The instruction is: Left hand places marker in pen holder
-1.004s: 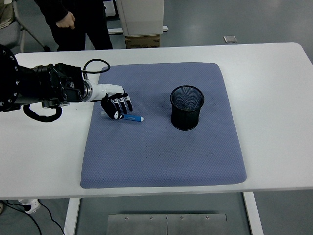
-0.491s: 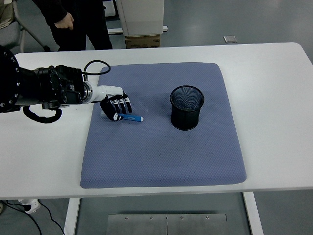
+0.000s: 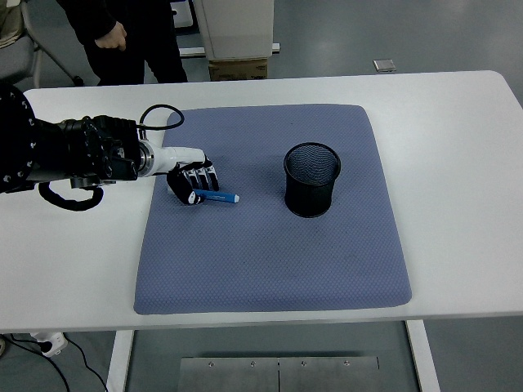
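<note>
A blue marker (image 3: 221, 197) lies on the blue-grey mat (image 3: 270, 253), left of the middle. My left hand (image 3: 194, 183) comes in from the left and sits over the marker's left end. Its fingers (image 3: 204, 174) are curled down around that end, which they hide. The marker's blue right part sticks out toward the right and still rests on the mat. The black mesh pen holder (image 3: 311, 179) stands upright on the mat, roughly a hand's width right of the marker's tip. My right arm does not show.
The mat covers the middle of the white table (image 3: 458, 163). A black cable (image 3: 159, 110) loops by my left wrist. A person in dark clothes (image 3: 122, 37) stands beyond the far left edge, next to a white cabinet (image 3: 237, 33).
The left hand has dropped slightly and its fingers have curled in tighter over the marker's left end. The marker and the holder have stayed where they were.
</note>
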